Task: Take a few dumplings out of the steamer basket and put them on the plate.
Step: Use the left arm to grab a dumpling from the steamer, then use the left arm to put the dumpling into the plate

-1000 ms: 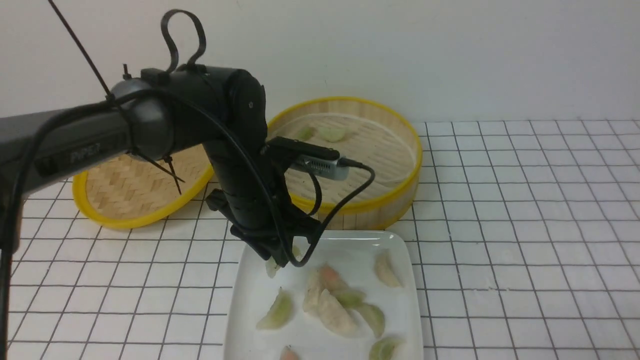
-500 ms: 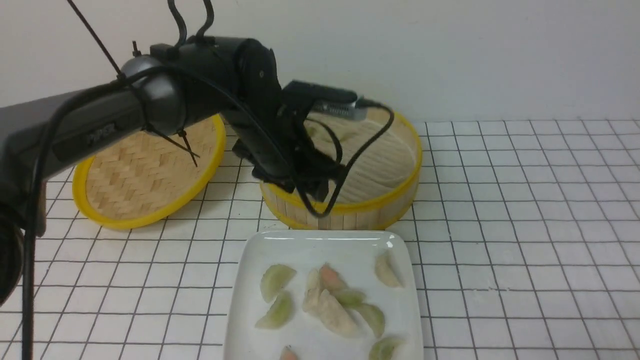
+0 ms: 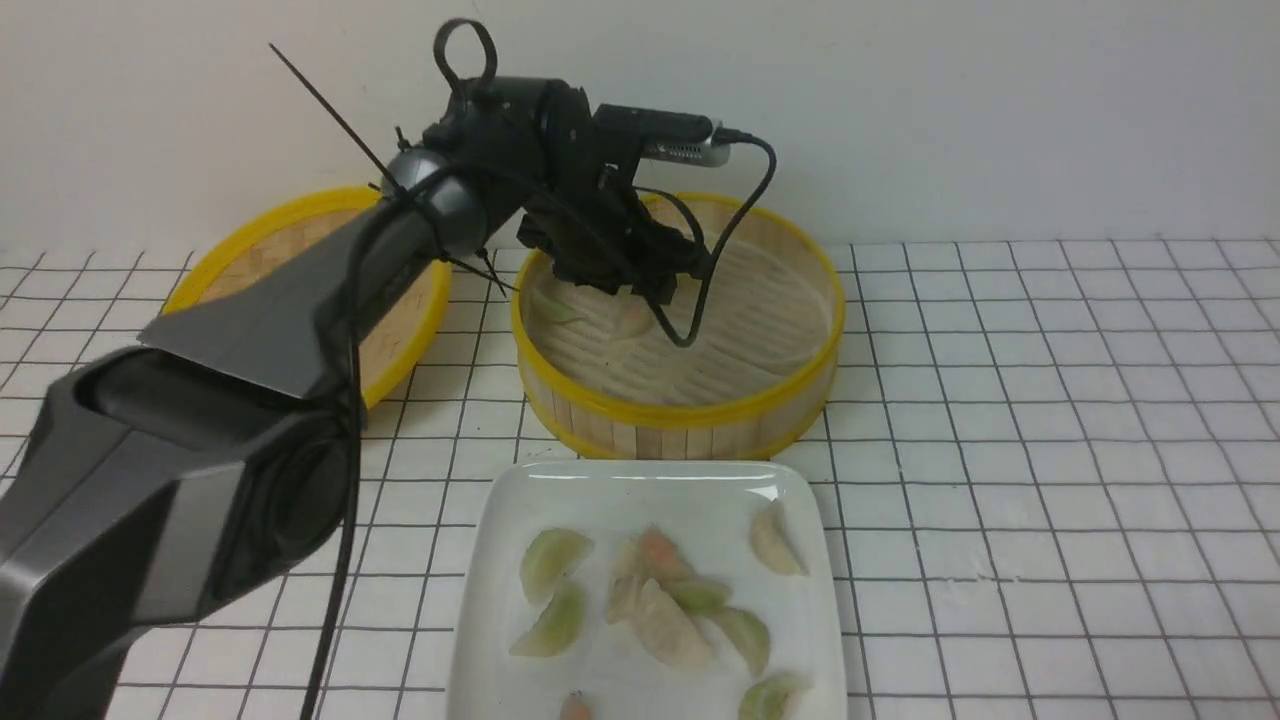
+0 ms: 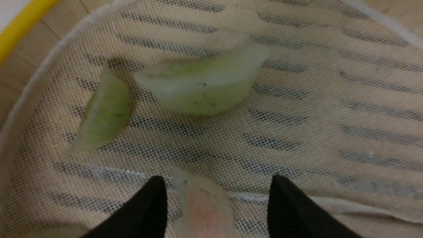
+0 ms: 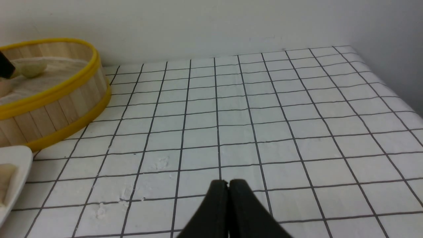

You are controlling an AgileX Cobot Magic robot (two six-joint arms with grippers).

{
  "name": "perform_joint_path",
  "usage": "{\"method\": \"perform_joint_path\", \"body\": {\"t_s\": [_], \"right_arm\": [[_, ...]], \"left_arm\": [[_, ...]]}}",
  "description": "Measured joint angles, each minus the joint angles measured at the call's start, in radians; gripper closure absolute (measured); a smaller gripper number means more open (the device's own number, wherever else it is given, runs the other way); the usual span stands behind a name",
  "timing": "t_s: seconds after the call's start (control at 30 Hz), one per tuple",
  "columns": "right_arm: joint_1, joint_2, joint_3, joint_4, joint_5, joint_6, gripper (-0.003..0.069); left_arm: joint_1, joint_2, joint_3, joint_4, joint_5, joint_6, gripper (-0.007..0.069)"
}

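Jaws of left gripper [image 4: 217, 181] straddle pinkish dumpling [image 4: 201, 208]

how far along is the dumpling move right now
Done: several dumplings lie on the plate. In hand: the left gripper is open inside the steamer basket, its fingers straddling a pinkish dumpling, not yet closed on it. Left: that one, and two green dumplings beside it if more are wanted. The right gripper is shut and idle over the table.
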Motion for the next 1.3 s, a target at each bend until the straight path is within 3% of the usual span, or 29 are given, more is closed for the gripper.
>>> {"method": "perform_joint_path", "body": {"t_s": [0.17, 0.33, 0.47, 0.67, 0.77, 0.97, 1.1, 1.3], "right_arm": [[0.0, 0.0, 0.0, 0.0, 0.0, 0.0, 0.0669], [0.0, 0.0, 0.0, 0.0, 0.0, 0.0, 0.0669], [0.0, 0.0, 0.0, 0.0, 0.0, 0.0, 0.0669], [0.0, 0.0, 0.0, 0.0, 0.0, 0.0, 0.0669], [0.0, 0.0, 0.0, 0.0, 0.0, 0.0, 0.0669], [0.0, 0.0, 0.0, 0.0, 0.0, 0.0, 0.0669], [0.0, 0.0, 0.0, 0.0, 0.0, 0.0, 0.0669], [0.0, 0.0, 0.0, 0.0, 0.0, 0.0, 0.0669]], "left_arm": [[0.0, 0.03, -0.016, 0.012, 0.012, 0.007, 0.0275], [-0.001, 0.022, -0.046, 0.071, 0.114, -0.007, 0.0449], [-0.003, -0.019, -0.11, 0.118, 0.305, -0.011, 0.0449], [-0.005, -0.218, -0.107, 0.055, 0.328, 0.0, 0.0449], [-0.031, -0.396, 0.069, -0.019, 0.328, 0.0, 0.0449], [-0.154, -0.617, 0.447, -0.045, 0.334, 0.005, 0.0449], [-0.237, -0.604, 0.622, -0.038, 0.332, 0.017, 0.0449], [-0.26, -0.495, 0.652, -0.009, 0.213, 0.03, 0.0449]]}}
